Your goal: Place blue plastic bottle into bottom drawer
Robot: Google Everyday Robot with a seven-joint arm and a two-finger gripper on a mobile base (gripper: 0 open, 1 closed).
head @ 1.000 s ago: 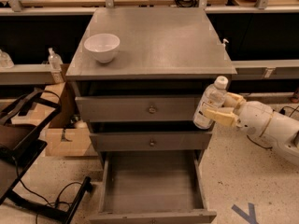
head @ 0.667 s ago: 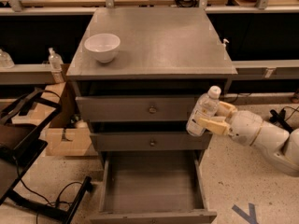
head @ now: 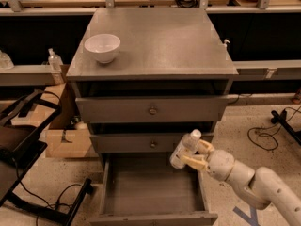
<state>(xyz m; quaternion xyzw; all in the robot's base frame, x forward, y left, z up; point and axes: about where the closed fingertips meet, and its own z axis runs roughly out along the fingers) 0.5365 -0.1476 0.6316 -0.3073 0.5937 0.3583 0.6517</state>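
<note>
My gripper (head: 192,155), at five o'clock in the scene, is clamped on the tilted blue plastic bottle (head: 182,150), held over the open bottom drawer's (head: 146,189) right rear corner

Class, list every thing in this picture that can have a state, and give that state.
Bottom drawer: pulled open.
Bottle: capped, tilted, held over the bottom drawer.
Gripper: over the bottom drawer's right side, jaws shut on the bottle.
Middle drawer: looks shut.
Top drawer: looks shut.
Bowl: upright on the cabinet top.
</note>
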